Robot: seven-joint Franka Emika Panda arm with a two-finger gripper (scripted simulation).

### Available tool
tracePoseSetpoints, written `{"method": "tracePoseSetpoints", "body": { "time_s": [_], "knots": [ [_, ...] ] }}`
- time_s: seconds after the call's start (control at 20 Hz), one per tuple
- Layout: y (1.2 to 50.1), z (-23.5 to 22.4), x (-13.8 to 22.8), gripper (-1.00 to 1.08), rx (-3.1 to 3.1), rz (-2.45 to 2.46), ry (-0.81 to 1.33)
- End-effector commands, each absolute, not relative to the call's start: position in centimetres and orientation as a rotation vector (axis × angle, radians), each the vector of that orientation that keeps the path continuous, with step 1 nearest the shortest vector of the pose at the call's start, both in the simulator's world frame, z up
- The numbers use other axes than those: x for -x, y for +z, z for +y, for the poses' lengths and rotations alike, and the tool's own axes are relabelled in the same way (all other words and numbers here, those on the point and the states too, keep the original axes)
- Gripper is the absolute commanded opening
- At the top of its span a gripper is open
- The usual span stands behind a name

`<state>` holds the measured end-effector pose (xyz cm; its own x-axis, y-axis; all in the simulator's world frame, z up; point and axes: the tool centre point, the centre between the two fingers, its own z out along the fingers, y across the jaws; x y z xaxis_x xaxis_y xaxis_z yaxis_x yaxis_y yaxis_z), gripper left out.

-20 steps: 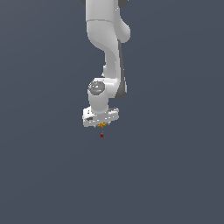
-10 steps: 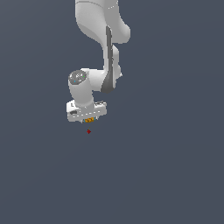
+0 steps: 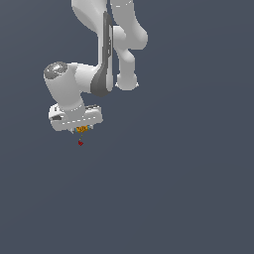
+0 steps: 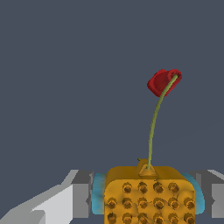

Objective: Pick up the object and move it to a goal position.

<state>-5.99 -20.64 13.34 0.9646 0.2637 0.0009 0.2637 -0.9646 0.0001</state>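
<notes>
In the wrist view, the end effector [image 4: 148, 199] is clamped on the orange-yellow object [image 4: 148, 194], blue pads touching both its sides. A thin green stem rises from it to a red flower head [image 4: 162, 82]. Beyond, plain grey. No writing shows. In the exterior view, the white arm [image 3: 99, 59] hangs bent, wrist pointing down.

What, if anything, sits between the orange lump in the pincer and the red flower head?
A thin green stem does. The pincer is shut on the orange lump, with the red flower head just below it in the exterior view. The thin green stem joins the two, with plain grey background behind.
</notes>
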Motion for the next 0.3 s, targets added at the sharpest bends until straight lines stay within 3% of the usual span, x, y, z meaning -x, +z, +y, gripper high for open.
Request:
{"method": "tracePoseSetpoints", "body": {
  "time_s": [0.0, 0.25],
  "knots": [
    [14.18, -21.66, 5.88, -1.0, 3.113, -0.421, -0.001],
    [14.75, -22.42, 5.78, -1.0, 3.113, -0.421, -0.001]
  ]
}}
